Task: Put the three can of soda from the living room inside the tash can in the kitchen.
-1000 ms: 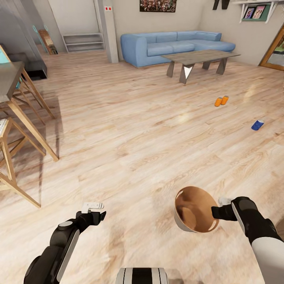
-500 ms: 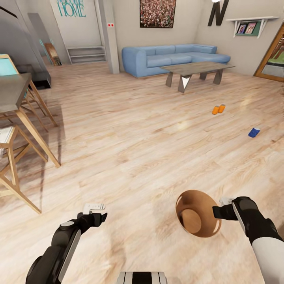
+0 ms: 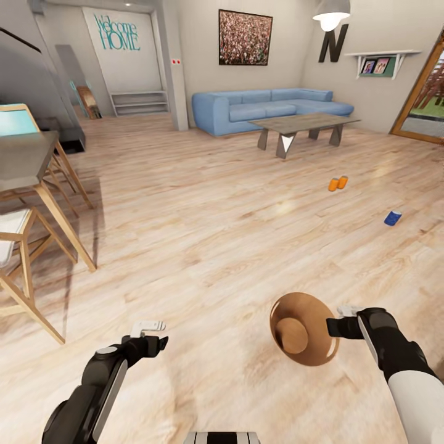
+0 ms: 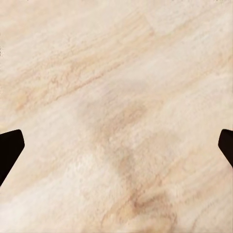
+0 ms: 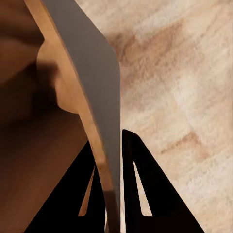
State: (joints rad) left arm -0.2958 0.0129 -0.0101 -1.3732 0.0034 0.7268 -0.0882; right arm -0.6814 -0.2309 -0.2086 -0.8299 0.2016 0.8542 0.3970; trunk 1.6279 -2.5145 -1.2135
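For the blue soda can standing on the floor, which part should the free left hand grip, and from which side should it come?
The blue can seems to stand upright on the wood floor, apart from the two orange cans. Probably best to come from above and close the open left hand across its round middle, fingers on both curved sides, not the ends.

I count 2 small orange drink cans (image 3: pixel 337 183) | 1 small blue drink can (image 3: pixel 392 217) | 1 round copper-brown bin (image 3: pixel 303 328) | 1 blue sofa (image 3: pixel 271 108) | 1 grey low table (image 3: pixel 302 130) | my 2 black grippers: left (image 3: pixel 150 325), right (image 3: pixel 343 313)
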